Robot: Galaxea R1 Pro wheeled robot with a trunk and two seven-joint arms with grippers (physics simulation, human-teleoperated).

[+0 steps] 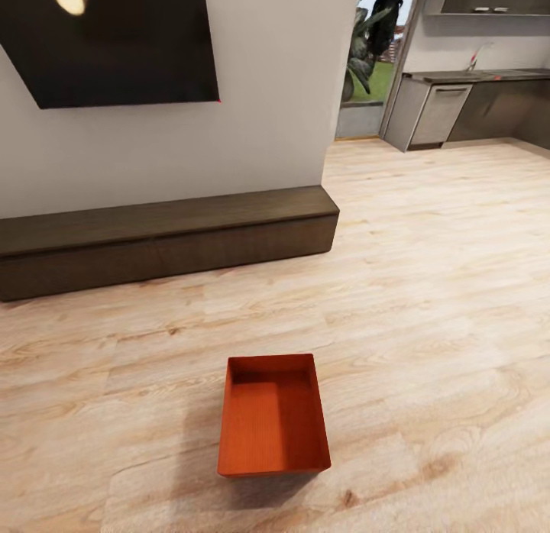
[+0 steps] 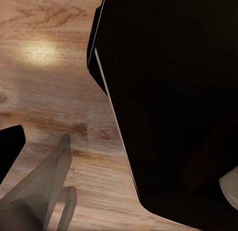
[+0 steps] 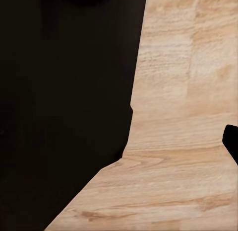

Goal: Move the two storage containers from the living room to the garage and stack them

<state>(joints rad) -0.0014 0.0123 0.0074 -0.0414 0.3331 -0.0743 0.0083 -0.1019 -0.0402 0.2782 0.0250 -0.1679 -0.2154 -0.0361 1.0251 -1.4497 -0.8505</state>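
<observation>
One orange-red storage container (image 1: 273, 415) sits open-topped and empty on the light wood plank floor of the living room, low in the head view and slightly left of centre. The second container is out of view. In the left wrist view a pale grey finger (image 2: 47, 184) of my left gripper hangs over the planks beside the robot's black body (image 2: 173, 102), with nothing held. In the right wrist view a dark tip (image 3: 231, 141) pokes in at the edge over bare planks.
A long dark low cabinet (image 1: 160, 239) runs along the white wall beyond the container, under a black wall screen (image 1: 114, 40). To the right the wood floor (image 1: 443, 289) opens toward a kitchen counter (image 1: 458, 105) and a glass door.
</observation>
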